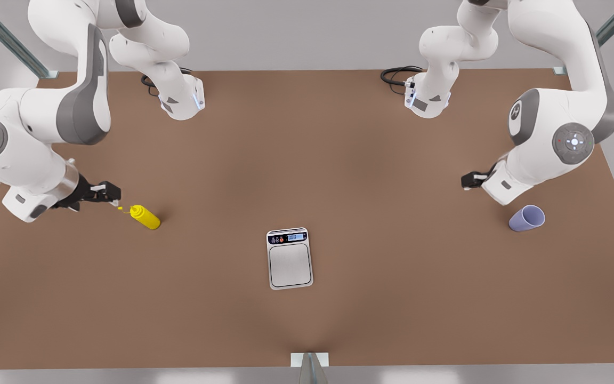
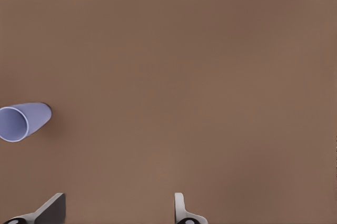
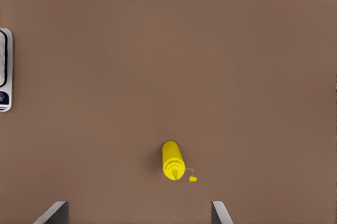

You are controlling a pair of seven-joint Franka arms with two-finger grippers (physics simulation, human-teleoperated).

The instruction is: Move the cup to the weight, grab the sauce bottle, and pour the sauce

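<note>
On the matte brown table (image 1: 339,160), one smooth lavender cup (image 1: 526,218) lies on its side beside the released left gripper (image 2: 118,211), one glossy yellow sauce bottle (image 1: 145,216) lies nozzle toward the released right gripper (image 3: 139,213), and one flat steel-plated weight (image 1: 289,258) sits between them.

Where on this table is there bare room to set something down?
Wide bare stretches lie between the sauce bottle and the weight, and between the weight and the cup. It is tight only by the right gripper at the bottle and the left gripper near the cup.
</note>
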